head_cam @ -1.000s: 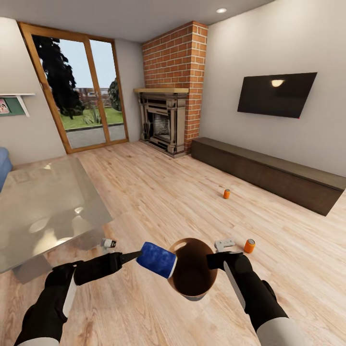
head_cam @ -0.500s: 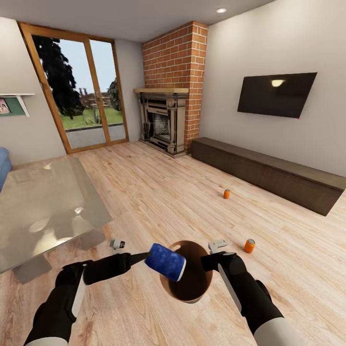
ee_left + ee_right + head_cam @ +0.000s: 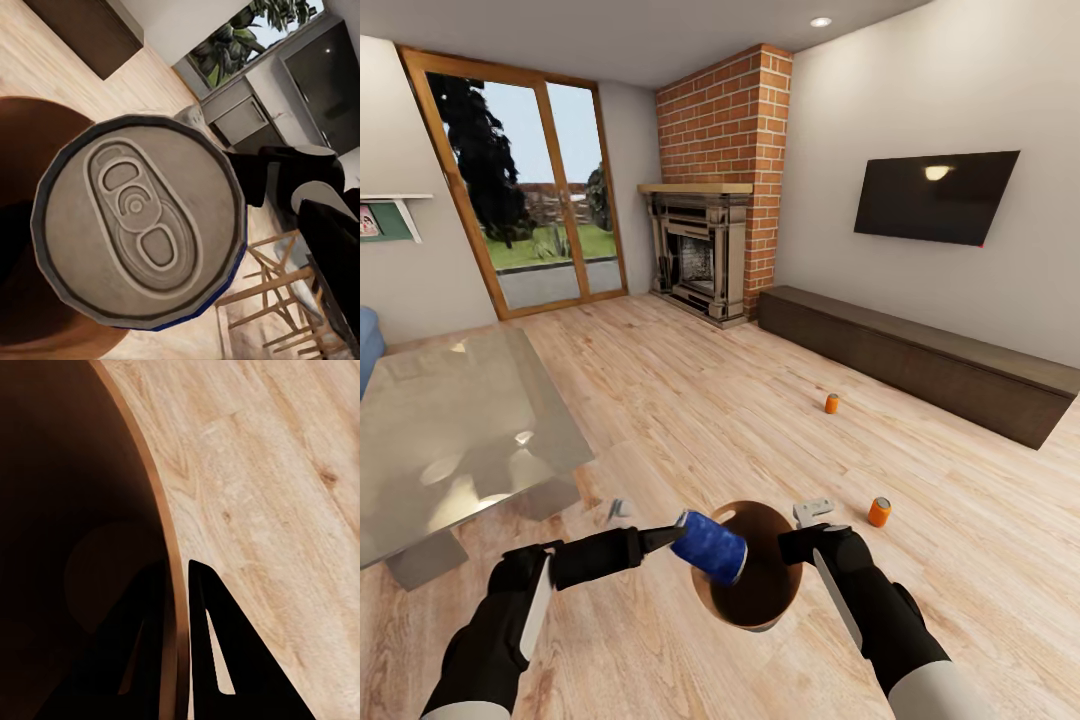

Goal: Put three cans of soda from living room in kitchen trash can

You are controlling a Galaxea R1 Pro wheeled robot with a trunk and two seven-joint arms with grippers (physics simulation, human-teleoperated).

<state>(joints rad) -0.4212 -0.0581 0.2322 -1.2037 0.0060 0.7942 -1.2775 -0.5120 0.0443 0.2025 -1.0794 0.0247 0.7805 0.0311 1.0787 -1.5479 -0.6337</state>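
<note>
Cans are the job here, and the left gripper (image 3: pixel 672 538) has its jaws shut on a blue can (image 3: pixel 710 547). This can is blue, not orange. It lies on its side over the near-left rim of the bin (image 3: pixel 752 578). In the left wrist view the grey top of the blue can (image 3: pixel 139 232) with its pull tab faces the camera, and the brown inside of the bin (image 3: pixel 30 247) shows behind it.

Since half a second ago, the left arm has pushed a little further toward the bin, so the blue can now sits a bit more over the opening. A second ago the bin and the right arm were slightly more to the right in the head view; the bin has not moved in the last half second.

The right gripper (image 3: pixel 792 545) has its jaws pinched shut on the bin's rim. In the right wrist view one black finger (image 3: pixel 214 660) is outside the wall and the other is inside, with the thin rim of the bin (image 3: pixel 161 547) between them.

Two orange cans stand on the wood floor (image 3: pixel 690 400). One orange can (image 3: pixel 879 512) is near the bin, on its right. The far orange can (image 3: pixel 831 403) stands near the long dark cabinet (image 3: pixel 920 360). Both are where they were before.

A glass worktop (image 3: pixel 450 440) is on the left, and the brick fireplace (image 3: pixel 722 190) is at the back.
</note>
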